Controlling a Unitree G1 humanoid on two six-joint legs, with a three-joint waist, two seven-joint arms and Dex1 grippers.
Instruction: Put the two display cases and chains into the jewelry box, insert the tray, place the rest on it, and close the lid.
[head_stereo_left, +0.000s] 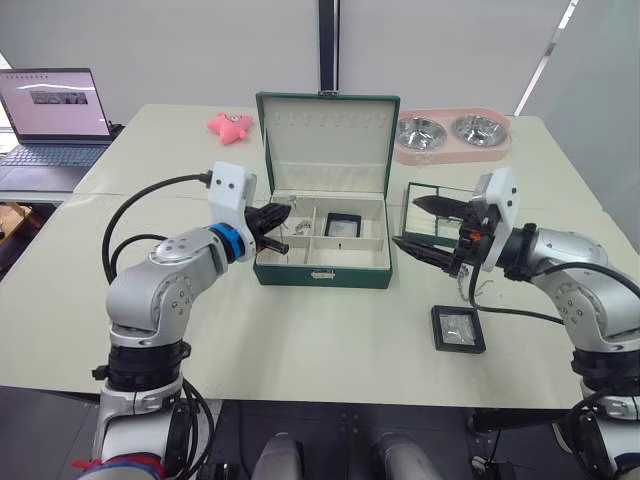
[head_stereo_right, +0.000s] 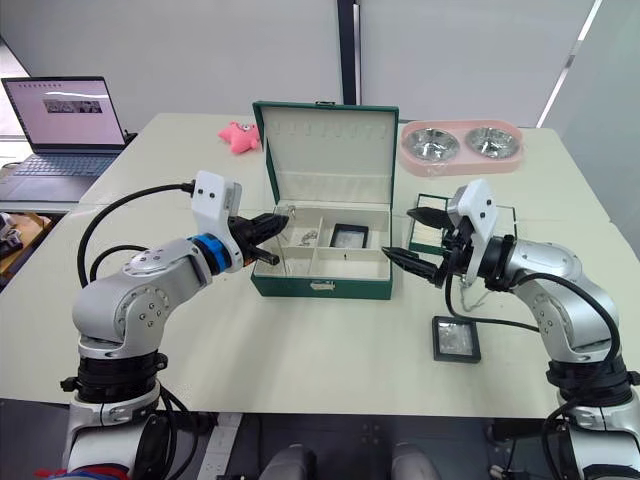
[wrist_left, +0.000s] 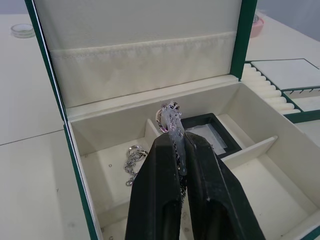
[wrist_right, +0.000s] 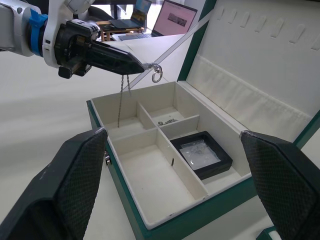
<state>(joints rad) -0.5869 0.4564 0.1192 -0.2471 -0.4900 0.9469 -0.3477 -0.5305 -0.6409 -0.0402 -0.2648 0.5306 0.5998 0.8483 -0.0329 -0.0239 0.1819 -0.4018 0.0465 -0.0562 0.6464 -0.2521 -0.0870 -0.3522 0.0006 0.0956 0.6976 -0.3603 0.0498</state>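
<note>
The dark green jewelry box (head_stereo_left: 322, 272) stands open mid-table, its lid (head_stereo_left: 327, 140) upright behind it. One display case (head_stereo_left: 343, 225) lies in the box's back right compartment. The other display case (head_stereo_left: 458, 328) lies on the table, front right of the box. My left gripper (head_stereo_left: 284, 214) hovers over the box's left side, shut on a thin silver chain (wrist_right: 121, 97) that dangles into a left compartment. A second chain (wrist_left: 133, 161) lies in the back left compartment. My right gripper (head_stereo_left: 406, 222) is open and empty just right of the box, in front of the tray (head_stereo_left: 424, 196).
A pink double pet bowl (head_stereo_left: 452, 135) sits at the back right. A pink star toy (head_stereo_left: 230, 124) lies left of the lid. A laptop (head_stereo_left: 55, 110) stands open on a separate table at the far left. Black cables loop beside both arms.
</note>
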